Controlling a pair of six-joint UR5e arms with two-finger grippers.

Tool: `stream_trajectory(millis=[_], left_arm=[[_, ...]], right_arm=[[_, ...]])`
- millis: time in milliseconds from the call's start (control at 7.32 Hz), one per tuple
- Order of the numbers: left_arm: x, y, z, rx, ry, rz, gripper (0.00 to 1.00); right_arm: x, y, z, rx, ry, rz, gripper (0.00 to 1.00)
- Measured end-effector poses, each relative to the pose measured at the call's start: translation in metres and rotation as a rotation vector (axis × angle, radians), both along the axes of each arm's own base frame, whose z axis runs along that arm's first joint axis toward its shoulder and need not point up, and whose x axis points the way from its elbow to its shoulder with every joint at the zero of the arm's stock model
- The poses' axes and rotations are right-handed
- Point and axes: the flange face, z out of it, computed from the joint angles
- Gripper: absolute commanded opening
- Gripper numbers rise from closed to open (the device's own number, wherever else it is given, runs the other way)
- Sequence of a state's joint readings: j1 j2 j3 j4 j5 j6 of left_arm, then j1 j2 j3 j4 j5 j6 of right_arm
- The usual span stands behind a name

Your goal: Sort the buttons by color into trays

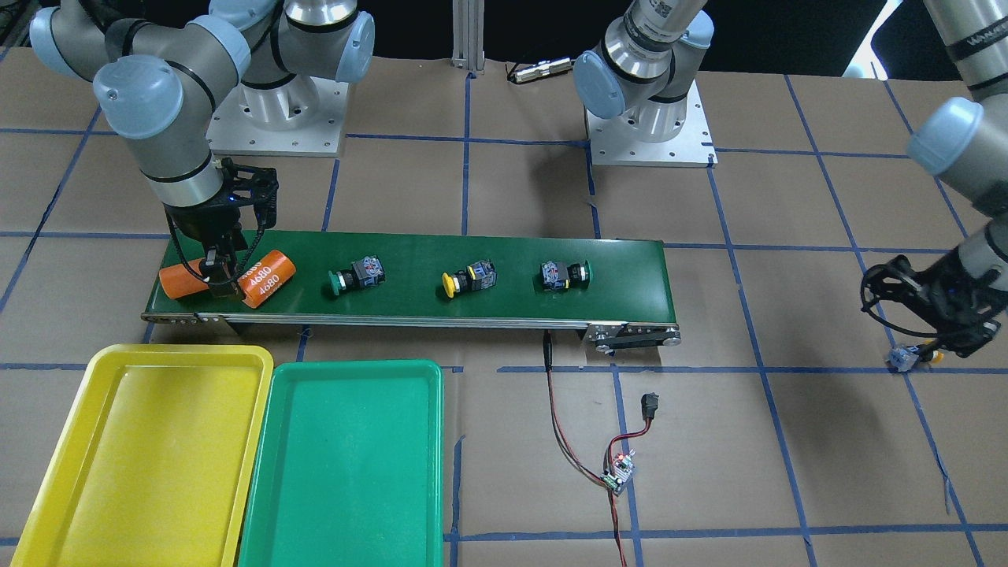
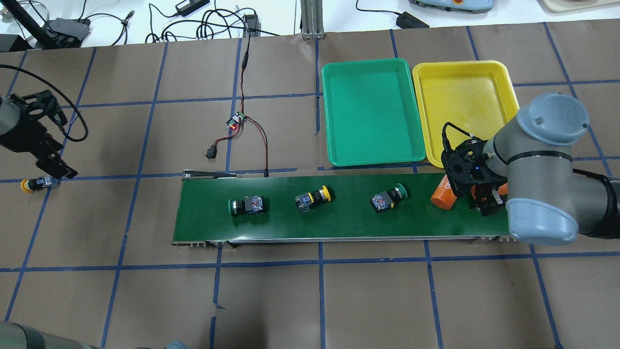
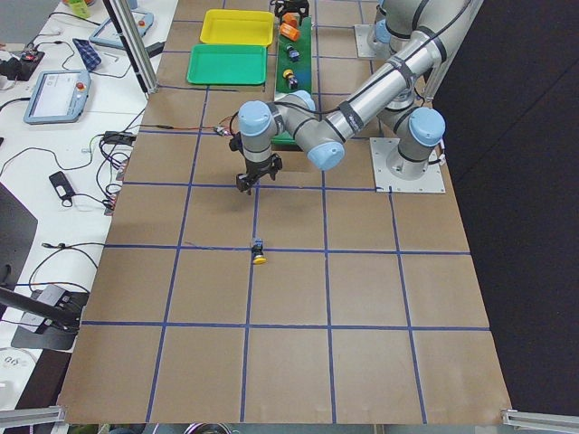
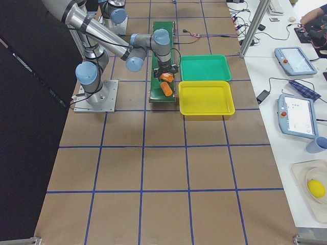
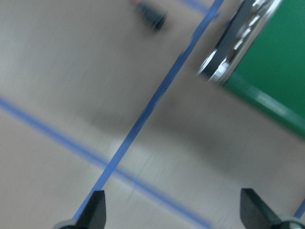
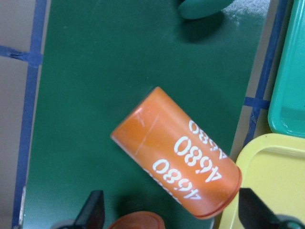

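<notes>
Three buttons lie on their sides on the dark green belt: a green one (image 1: 354, 276), a yellow one (image 1: 468, 279) and a green one (image 1: 565, 274). A second yellow button (image 2: 36, 183) lies on the brown table beyond the belt's end, just below my left gripper (image 2: 53, 165). That gripper is open and empty in the left wrist view (image 5: 171, 210). My right gripper (image 1: 220, 272) is open, low over the belt's other end, astride two orange cylinders. The yellow tray (image 1: 47, 472) and the green tray (image 1: 346, 472) stand side by side, both empty.
The conveyor belt (image 1: 472, 307) runs across the table's middle. Two orange cylinders marked 4680 (image 6: 176, 167) lie at its end next to the trays. A small circuit board (image 1: 618, 472) with red and black wires lies on the table near the belt.
</notes>
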State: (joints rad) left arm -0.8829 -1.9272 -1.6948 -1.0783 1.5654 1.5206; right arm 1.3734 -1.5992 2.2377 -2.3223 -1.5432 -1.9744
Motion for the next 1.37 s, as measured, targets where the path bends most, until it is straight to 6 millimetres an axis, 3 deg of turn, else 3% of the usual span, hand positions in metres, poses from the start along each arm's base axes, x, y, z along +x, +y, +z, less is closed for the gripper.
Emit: stream_trajectory(millis=[137,273,547,683,820,1093,1366], left_arm=[[0.039,-0.003,-0.015,-0.002,0.019,0.019,1.00],[0.061,-0.004,-0.036,0.008,0.044,-0.003,1.00],[0.077,0.001,-0.070,0.042,0.082,-0.071,1.00],[0.082,0.004,-0.081,0.053,0.093,-0.106,0.64],[0.085,0.004,-0.089,0.061,0.100,-0.133,0.11],[0.086,0.004,-0.099,0.066,0.113,-0.170,0.00],[0.087,0.000,-0.093,0.053,0.104,-0.183,0.00]], right_arm=[[0.001,0.000,0.003,-0.008,0.003,0.016,1.00],[0.006,0.002,0.006,-0.016,0.005,0.031,1.00],[0.023,0.008,0.007,-0.008,0.000,0.026,1.00],[0.026,0.010,0.006,0.003,-0.005,0.005,1.00],[0.028,0.012,0.004,0.017,-0.010,-0.020,1.00],[0.035,0.016,0.003,0.036,-0.020,-0.054,1.00],[0.062,0.024,0.005,0.037,-0.018,-0.021,1.00]])
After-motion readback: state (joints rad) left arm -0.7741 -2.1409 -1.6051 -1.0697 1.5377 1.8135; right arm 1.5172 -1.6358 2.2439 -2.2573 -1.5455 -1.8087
